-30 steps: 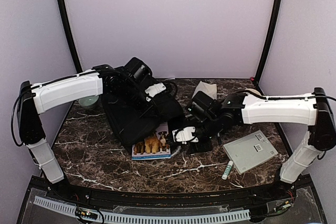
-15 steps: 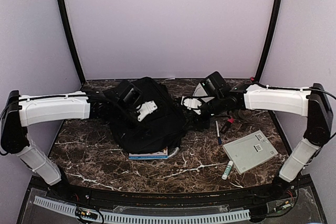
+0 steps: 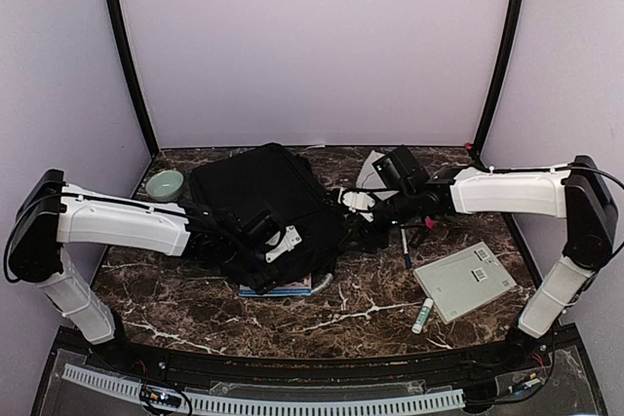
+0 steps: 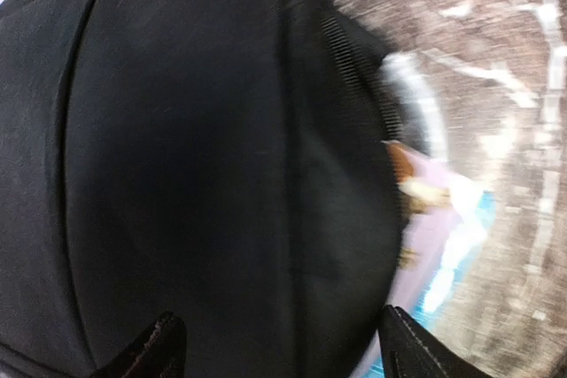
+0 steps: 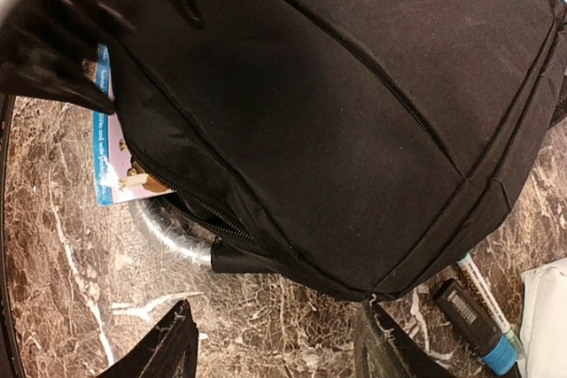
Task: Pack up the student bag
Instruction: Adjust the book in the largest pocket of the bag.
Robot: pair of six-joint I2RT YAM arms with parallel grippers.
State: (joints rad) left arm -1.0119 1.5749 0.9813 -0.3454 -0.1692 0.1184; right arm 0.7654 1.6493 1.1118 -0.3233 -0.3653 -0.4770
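Note:
The student bag point(image 3: 258, 197) is a big black backpack lying flat at the middle of the table. It covers most of a picture book point(image 3: 285, 289) with dogs on it, whose edge sticks out at the near side. My left gripper point(image 3: 281, 241) hovers over the bag's near part. In the left wrist view its fingers point(image 4: 164, 349) stand wide apart over the black fabric point(image 4: 204, 157), holding nothing. My right gripper point(image 3: 357, 213) is at the bag's right edge. In the right wrist view it point(image 5: 276, 351) is open above bare marble beside the bag point(image 5: 337, 104).
A green bowl point(image 3: 164, 183) stands at the back left. Right of the bag lie a white paper point(image 3: 374, 167), a marker point(image 3: 405, 245), a grey tablet-like pad point(image 3: 464, 281) and a glue stick point(image 3: 422, 316). A silvery loop point(image 5: 170, 231) shows under the bag.
The bag has dropped flat over the book. My left gripper opened and moved toward the bag's near edge. My right gripper rose to the bag's right side and opened a little.

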